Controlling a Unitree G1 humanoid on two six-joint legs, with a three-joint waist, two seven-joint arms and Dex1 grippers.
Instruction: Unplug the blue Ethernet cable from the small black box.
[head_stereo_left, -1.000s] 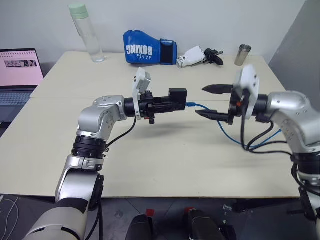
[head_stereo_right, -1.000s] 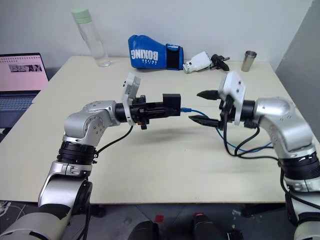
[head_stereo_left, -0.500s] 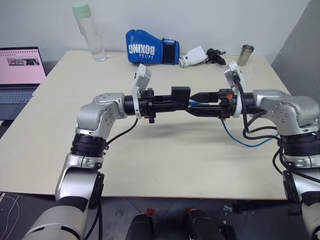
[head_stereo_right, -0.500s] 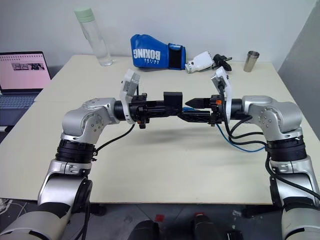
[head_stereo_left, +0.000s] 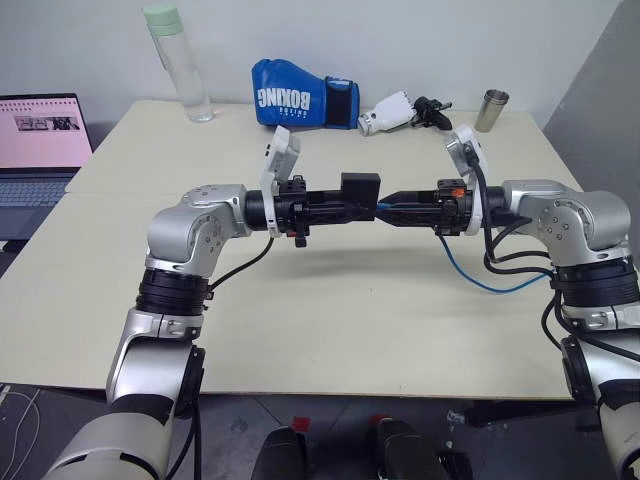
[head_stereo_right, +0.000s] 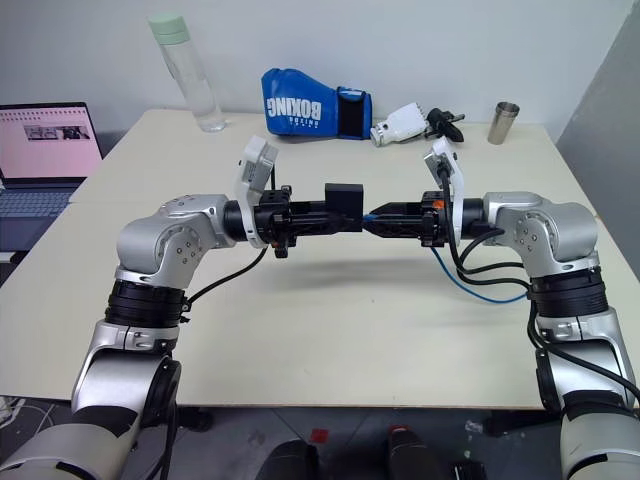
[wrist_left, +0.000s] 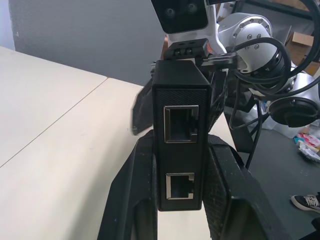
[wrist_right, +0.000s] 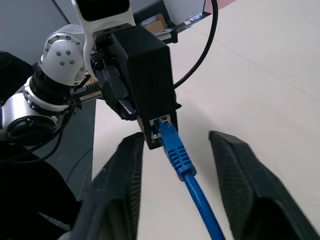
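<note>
The left hand is gripping the small black box between its two closed fingers, holding it up in the air above the middle of the bench with the box's far edge facing the right hand. In the left wrist view the box is sitting upright between the finger pads, showing two empty ports on its near face.

The blue Ethernet cable is plugged into the box's far edge, its plug sitting in the port. From there the cord is running back between the fingers of the right hand, dropping down and looping loosely on the bench near the right arm.

The right hand is pointing at the box, level with it, its fingers standing partly apart on either side of the plug. In the right wrist view they are flanking the cable without touching it, so the hand is not gripping anything.

At the back of the bench, a blue boxing glove, a clear bottle and a metal cup are standing well apart from the hands. A laptop is sitting off the bench's left side.
</note>
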